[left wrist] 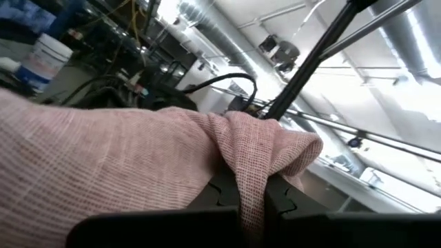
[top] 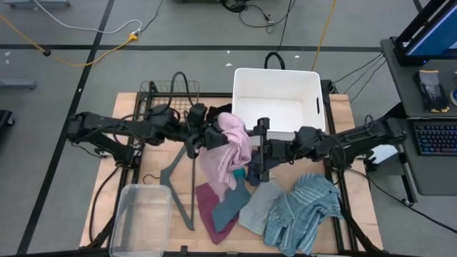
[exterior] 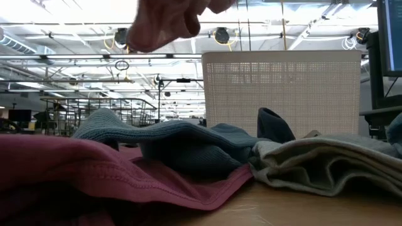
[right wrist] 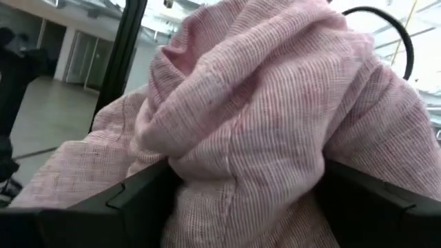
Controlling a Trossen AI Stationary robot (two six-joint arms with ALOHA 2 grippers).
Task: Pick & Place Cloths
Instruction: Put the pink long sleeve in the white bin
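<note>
Pink cloth (top: 232, 146) held up off the surface (top: 350, 114) at frame centre, high view. Left pincer (top: 212, 135) clamped shut on its upper left corner; left wrist view confirms fabric pinched between the fingers (left wrist: 227, 196). Right pincer (top: 258, 151) just right of the cloth, fingers spread wide w/ fabric bunched between them in right wrist view, not closed on it. Both pincers right at the cloth, one each side.

Cloth hangs long axis approx. top-to-bottom of frame, slightly tilted, lower end trailing toward the pile. White bin (top: 277, 100) lies immediately above and right of the cloth, upper centre of frame; likely drop target, but next move prob. a handover beside it, right pincer closing on the cloth and left letting go. Right arm sits between cloth and bin's right half; could get in the way unless it takes the other edge or backs off.

Rest of cloths on surface at lower centre: maroon cloth (top: 207, 203), teal cloth (top: 227, 210), pale grey-blue cloth (top: 258, 207), blue striped cloth (top: 303, 210) to lower right. Grey hanger (top: 178, 182) left of the pile, clear tub (top: 141, 218) at lower left, wire basket (top: 168, 96) upper left. Trailing end of pink cloth may drag or snag on pile below.
</note>
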